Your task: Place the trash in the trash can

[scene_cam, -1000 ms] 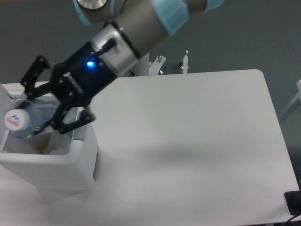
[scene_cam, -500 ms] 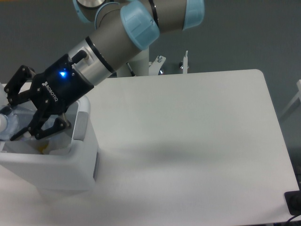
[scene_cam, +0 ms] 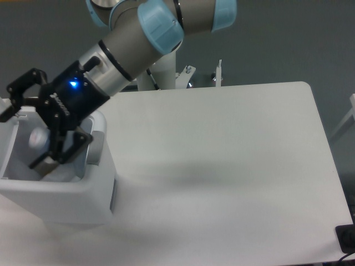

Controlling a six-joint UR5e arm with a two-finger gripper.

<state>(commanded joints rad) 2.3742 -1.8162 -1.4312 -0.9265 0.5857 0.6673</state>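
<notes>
The trash can (scene_cam: 61, 194) is a boxy white bin at the table's left edge, with a grey panel on its right side. My gripper (scene_cam: 21, 138) hangs over the bin's mouth, tilted down to the left, and its black fingers (scene_cam: 61, 155) are spread wide. Between them, down inside the bin, a blurred pale shape with a white round end (scene_cam: 37, 138) looks like the trash bottle. It lies loose, and neither finger touches it. The rest of the bin's inside is partly hidden by the gripper.
The white table (scene_cam: 222, 166) stretches right of the bin. Small metal posts (scene_cam: 219, 72) and the arm's base stand at its back edge. A black object (scene_cam: 346, 238) sits past the lower right corner.
The gripper carried the bottle left over the bin, then opened. The bottle has left the fingers and dropped into the bin. The gripper has shifted slightly further to the left.
</notes>
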